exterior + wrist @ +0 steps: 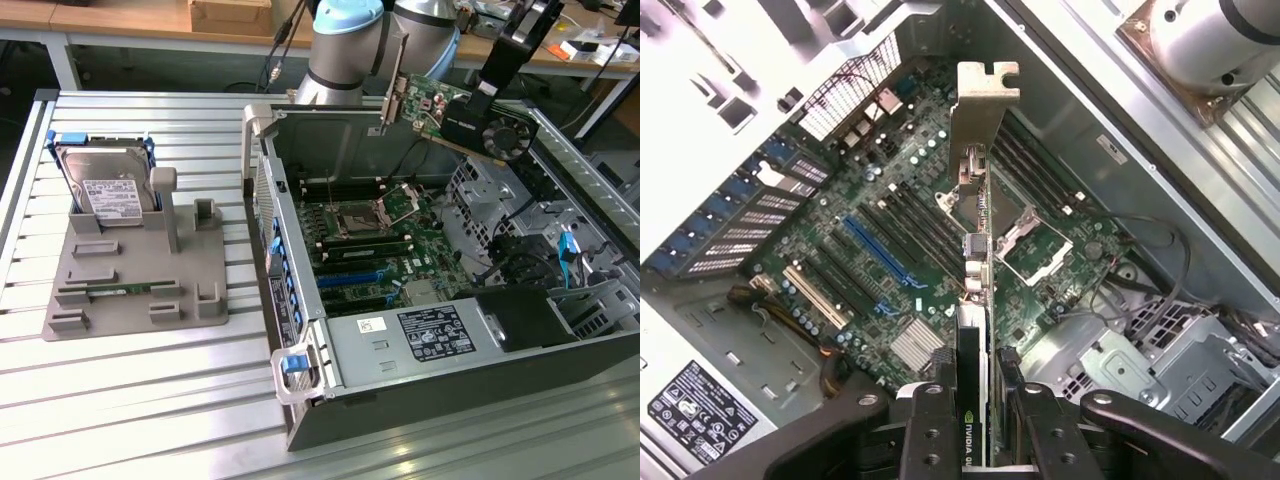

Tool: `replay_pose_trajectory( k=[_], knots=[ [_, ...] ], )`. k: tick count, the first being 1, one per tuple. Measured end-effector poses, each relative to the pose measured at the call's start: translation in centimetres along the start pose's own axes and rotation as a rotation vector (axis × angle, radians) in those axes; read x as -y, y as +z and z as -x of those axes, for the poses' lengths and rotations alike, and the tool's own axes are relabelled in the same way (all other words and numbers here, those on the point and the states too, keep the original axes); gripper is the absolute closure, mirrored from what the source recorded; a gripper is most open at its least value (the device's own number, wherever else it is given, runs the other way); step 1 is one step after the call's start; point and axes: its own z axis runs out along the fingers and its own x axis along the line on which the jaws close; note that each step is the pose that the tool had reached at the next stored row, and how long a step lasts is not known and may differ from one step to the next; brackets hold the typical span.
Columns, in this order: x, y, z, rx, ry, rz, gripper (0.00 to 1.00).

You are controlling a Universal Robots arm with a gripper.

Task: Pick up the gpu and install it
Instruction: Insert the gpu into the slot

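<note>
Exterior camera looks down obliquely from well back across the desk (150, 400) and open computer case (262, 190); wrist camera, close above, peers past end effector (980, 402) and gpu (982, 130) onto the shared motherboard (870, 240).

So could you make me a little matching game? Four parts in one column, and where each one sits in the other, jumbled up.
Parts:
1. gpu
2. hard drive
3. memory stick
4. processor socket

Places:
A. lying low in the grey holder
B. gripped by the gripper above the open computer case
C. standing upright in the grey holder
D. on the motherboard inside the case

Pairs: 1-B, 2-C, 3-A, 4-D
</note>
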Motion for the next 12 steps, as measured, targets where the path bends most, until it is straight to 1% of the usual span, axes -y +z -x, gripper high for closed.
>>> replay_pose_trajectory(
  k=[1, 2, 6, 12],
  knots=[
    [0.0, 0.0, 0.01, -0.0004, -0.007, 0.0002, 0.73],
    [0.02, 0.04, 0.02, -0.0026, -0.053, 0.0014, 0.73],
    [0.04, 0.06, 0.04, -0.004, -0.084, 0.0024, 0.73],
    [0.08, 0.08, 0.07, -0.0054, -0.115, 0.0032, 0.73]
  ],
)
